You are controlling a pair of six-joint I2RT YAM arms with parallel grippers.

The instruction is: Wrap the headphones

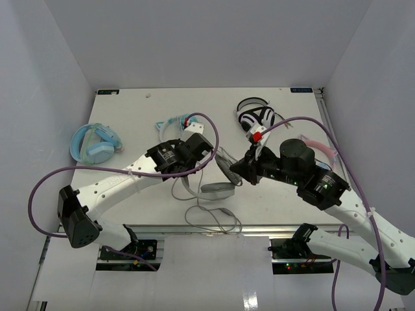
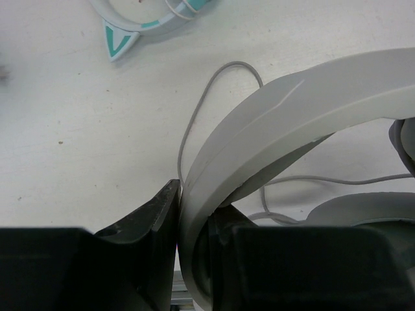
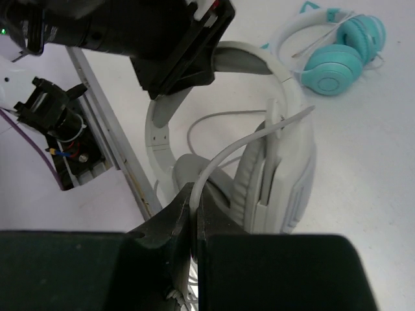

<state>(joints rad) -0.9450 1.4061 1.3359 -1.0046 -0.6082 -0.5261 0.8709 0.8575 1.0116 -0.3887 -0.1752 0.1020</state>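
The light grey over-ear headphones with padded cups (image 1: 218, 188) are in the lower middle of the top view, near the front edge of the white bench (image 1: 130, 110). The left gripper (image 2: 194, 210) has its jaws closed tight on the grey-white headband (image 2: 279, 116). The right gripper (image 3: 196, 197) has its jaws pinched on the long thin grey cable (image 3: 235, 150), close beside a cup. I think the wrapping is only at its start. I can see no turns of cable round the headband or cups. Much of the cable lies in loose loops at the bottom of the top view, so nearly all the winding is left to do.
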